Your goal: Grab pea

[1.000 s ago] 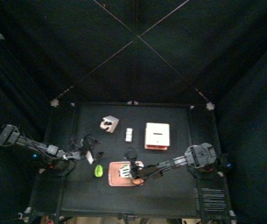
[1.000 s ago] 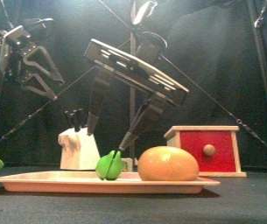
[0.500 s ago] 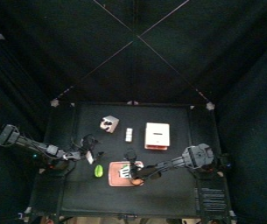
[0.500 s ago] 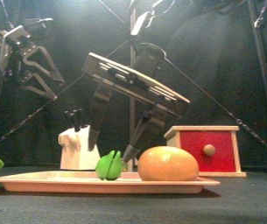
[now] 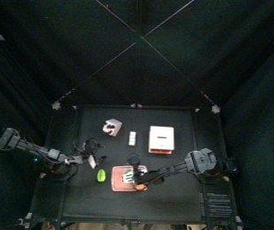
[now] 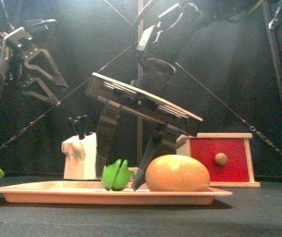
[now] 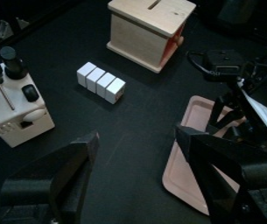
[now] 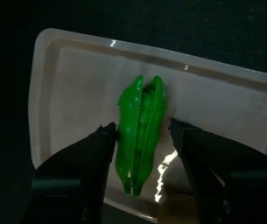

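My right gripper has its two black jaws spread wide, one on each side of the pea, a small bright green pod-like plastic piece with a seam down its length. I cannot tell whether either jaw tip touches it; nothing is clamped. The pea lies inside the shallow pale pink rectangular tray, and from table height it shows as a green lump just beside a round orange ball-like piece sitting in the same tray. My right jaws reach down into the tray there, with the arm slanting up behind them.

From above, the tray sits near the table's front edge, with my right gripper over it, coming in from the right. A second bright green piece lies on the small black table just beside the tray's left edge.

My left gripper hangs apart over bare table with its jaws released and wide, holding nothing. Past it lie a row of small white joined blocks, a pale wooden box with a red side and a slot in its top, and a white blocky stand carrying black knobs, all further back on the table
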